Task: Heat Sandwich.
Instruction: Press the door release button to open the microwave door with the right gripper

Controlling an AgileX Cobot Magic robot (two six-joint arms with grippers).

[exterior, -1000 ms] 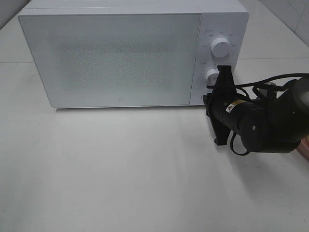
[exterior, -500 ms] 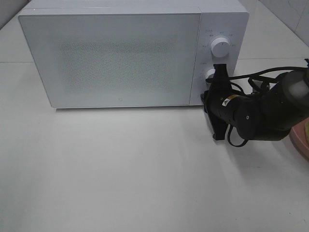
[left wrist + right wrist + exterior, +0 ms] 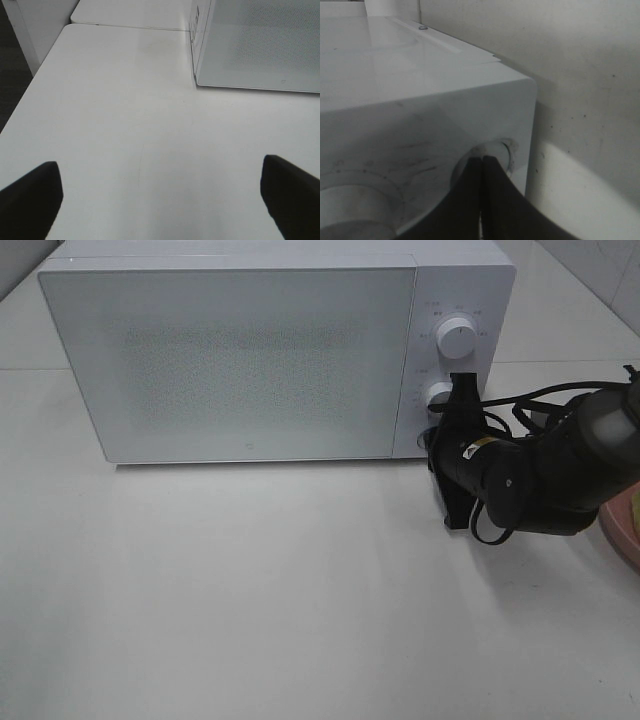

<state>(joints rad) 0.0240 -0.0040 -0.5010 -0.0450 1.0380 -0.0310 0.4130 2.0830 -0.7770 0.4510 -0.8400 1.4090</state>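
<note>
Sandwich: hidden from you in every view, so you cannot place it against the jaws. Right jaws clenched, tips at the microwave (image 3: 240, 360)'s lower knob (image 3: 437, 395). Left jaws released, empty, above the bench (image 3: 150, 125).

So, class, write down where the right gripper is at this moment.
In the high view the right gripper is on the right side, its shut tips at the lower knob of the microwave, below the upper knob.

No legible text: microwave (image 3: 250, 350) dial markings (image 3: 438, 312), door logo (image 3: 249, 449), arm sticker (image 3: 468, 451) too small
</note>
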